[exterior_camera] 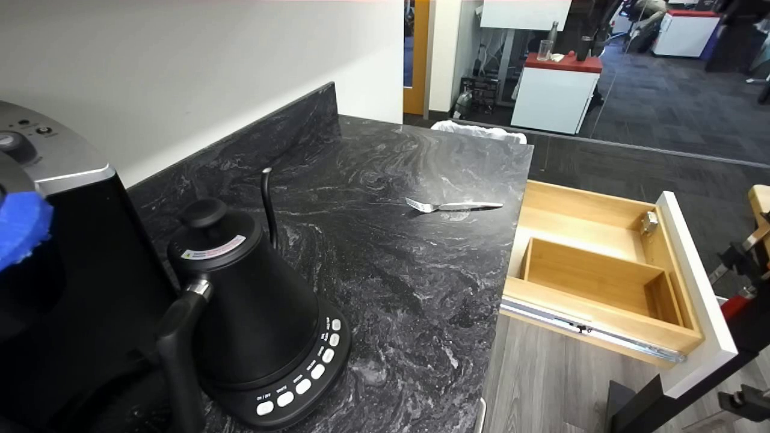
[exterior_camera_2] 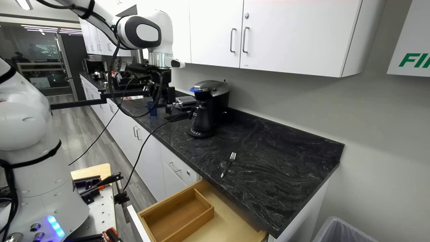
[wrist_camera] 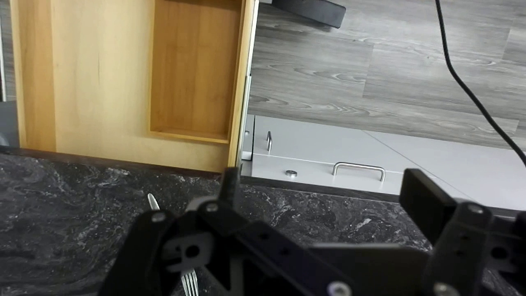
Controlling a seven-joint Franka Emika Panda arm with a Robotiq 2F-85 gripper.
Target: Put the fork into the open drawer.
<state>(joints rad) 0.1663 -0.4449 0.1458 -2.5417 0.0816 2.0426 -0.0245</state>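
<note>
The silver fork (exterior_camera: 475, 205) lies flat on the dark counter near its front edge, tines pointing away from the drawer side. It also lies there in an exterior view (exterior_camera_2: 228, 165). In the wrist view the fork (wrist_camera: 153, 202) is partly hidden behind the gripper's left finger. The open drawer (exterior_camera: 580, 234) is pulled out below the counter edge; it also shows in an exterior view (exterior_camera_2: 221, 210) and at upper left in the wrist view (wrist_camera: 98, 94). My gripper (exterior_camera_2: 170, 102) is high above the counter, away from the fork. In the wrist view my gripper (wrist_camera: 328, 189) is open and empty.
A smaller wooden box (exterior_camera: 601, 282) sits inside the drawer. A black kettle (exterior_camera: 252, 325) and a coffee machine (exterior_camera: 90, 252) stand on the counter along the wall. White upper cabinets (exterior_camera_2: 295, 37) hang above. A bin (exterior_camera_2: 339, 232) stands past the counter's end.
</note>
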